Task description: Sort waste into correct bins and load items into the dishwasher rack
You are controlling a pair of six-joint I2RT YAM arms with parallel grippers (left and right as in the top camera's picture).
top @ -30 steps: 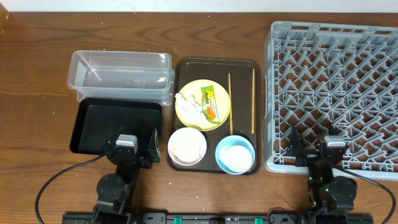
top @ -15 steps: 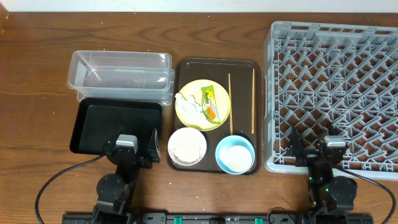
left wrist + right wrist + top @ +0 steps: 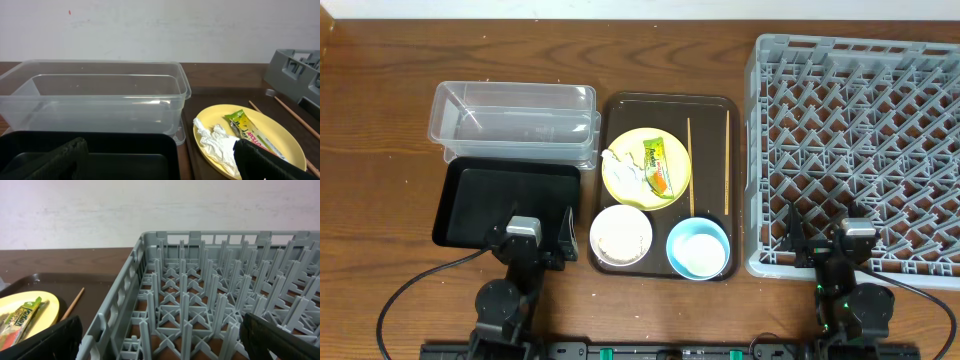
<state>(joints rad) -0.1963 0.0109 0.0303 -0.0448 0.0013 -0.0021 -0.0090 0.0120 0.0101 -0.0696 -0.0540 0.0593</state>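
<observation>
Two hands released, empty, at 6 o'clock: left hand (image 3: 532, 232), right hand (image 3: 820, 235). On plate (image 3: 680, 165), centre: wrapper (image 3: 658, 165) just beside tissue (image 3: 625, 172). Best: pinch wrapper's far end only, carry to tub (image 3: 510, 120), 10 o'clock.

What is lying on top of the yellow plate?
A crumpled white tissue and a green-and-orange wrapper lie on the yellow plate. The plate surface beneath them is covered, so unseen.

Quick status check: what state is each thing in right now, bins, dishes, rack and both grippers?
Clear tub: empty.
Black tray: empty.
Rack: empty.
Plate: holds wrapper and tissue.
White bowl: rice inside.
Blue bowl: something white inside.
Chopsticks: flat on brown tray.
Left gripper: open.
Right gripper: open.
</observation>
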